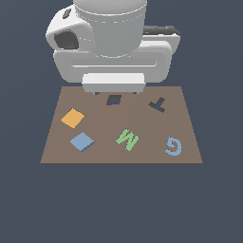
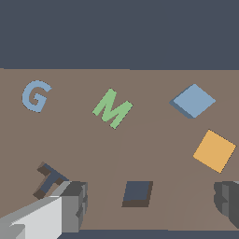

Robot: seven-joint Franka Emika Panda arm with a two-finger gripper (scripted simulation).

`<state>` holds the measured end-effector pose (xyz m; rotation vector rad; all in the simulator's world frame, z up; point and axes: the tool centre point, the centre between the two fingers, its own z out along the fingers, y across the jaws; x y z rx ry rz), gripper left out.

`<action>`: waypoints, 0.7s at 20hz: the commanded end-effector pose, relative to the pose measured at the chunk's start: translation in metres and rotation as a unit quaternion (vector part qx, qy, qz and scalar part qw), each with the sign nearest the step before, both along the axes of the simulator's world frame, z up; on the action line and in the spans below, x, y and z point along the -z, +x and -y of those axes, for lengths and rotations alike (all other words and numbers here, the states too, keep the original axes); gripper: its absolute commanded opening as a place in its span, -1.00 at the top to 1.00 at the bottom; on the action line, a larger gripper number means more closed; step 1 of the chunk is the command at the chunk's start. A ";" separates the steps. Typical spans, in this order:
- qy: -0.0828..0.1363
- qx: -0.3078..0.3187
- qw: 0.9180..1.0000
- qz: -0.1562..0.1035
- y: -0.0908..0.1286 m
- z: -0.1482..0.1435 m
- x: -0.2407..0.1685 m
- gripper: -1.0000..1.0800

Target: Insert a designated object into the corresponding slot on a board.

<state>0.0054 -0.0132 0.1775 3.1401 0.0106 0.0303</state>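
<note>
Exterior view: big white robot arm (image 1: 111,42) fills the upper middle & hides the far edge of the large flat brown rectangular board (image 1: 142,121); arm's top is cut off by the frame. Gripper (image 1: 114,90) mostly tucked under the arm body here, only finger stubs show over the board's far edge. In the wrist view its two grey fingers (image 2: 74,205) stand wide apart, nothing between them; one is cut by the frame edge.

Board lies flat w/ dark floor all round; near, left & right edges fully visible.

On the board: green letter M (image 1: 127,139) near the middle front, blue letter G (image 1: 174,145) toward the exterior view's right front corner, dark T-shaped cut-out (image 1: 158,104) at far right, partly hidden by a finger in the wrist view. Orange square tile (image 1: 72,118) on the exterior view's left. Small flat light-blue square tile (image 1: 82,141) lies just in front of it, apart from it, turned diamond-wise, near the left edge w/ bare board around it. Small dark square cut-out slot (image 1: 114,100) sits at the far middle, beneath the gripper, between the fingers in the wrist view, unfilled. Bare board between tile & slot.
</note>
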 end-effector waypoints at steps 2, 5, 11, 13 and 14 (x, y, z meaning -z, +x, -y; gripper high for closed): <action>0.000 0.000 1.000 0.000 0.000 0.000 0.000 -0.92; 0.000 -0.004 1.000 0.000 0.000 0.001 0.001 -0.92; 0.000 -0.026 1.000 -0.001 0.001 0.008 0.007 -0.92; 0.000 -0.038 0.999 -0.001 0.002 0.012 0.011 -0.92; 0.000 -0.044 0.999 -0.001 0.003 0.014 0.013 -0.92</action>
